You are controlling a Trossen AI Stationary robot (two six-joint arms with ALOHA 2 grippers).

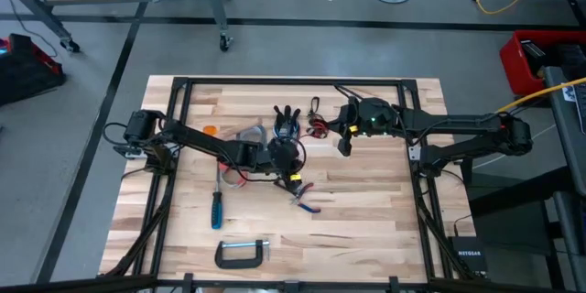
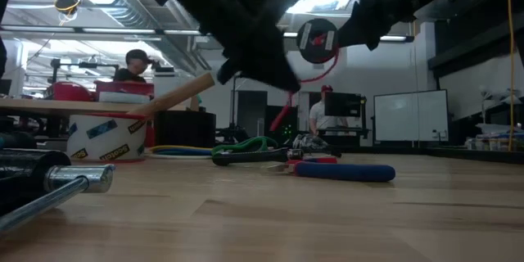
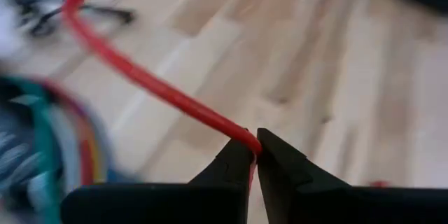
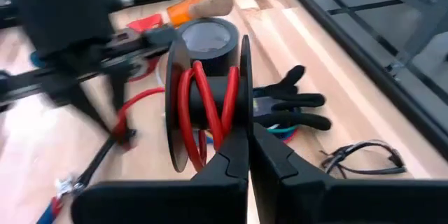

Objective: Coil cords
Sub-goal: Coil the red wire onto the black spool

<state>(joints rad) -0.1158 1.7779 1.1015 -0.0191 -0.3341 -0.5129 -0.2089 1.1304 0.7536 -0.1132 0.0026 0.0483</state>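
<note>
The left arm reaches across the bench (image 1: 366,211) toward its middle, its left end effector (image 3: 253,155) clamped together on a red cord (image 3: 147,84) that runs away over the wood. The right arm stretches in from the opposite side, and its right end effector (image 4: 250,143) is closed on the rim of a black spool (image 4: 210,101) wound with red cord. A black glove (image 4: 294,108) lies just behind the spool. A second thin dark cord (image 4: 360,155) seems to lie loose near the bench edge. The writing NETGEAR is legible on a black box.
</note>
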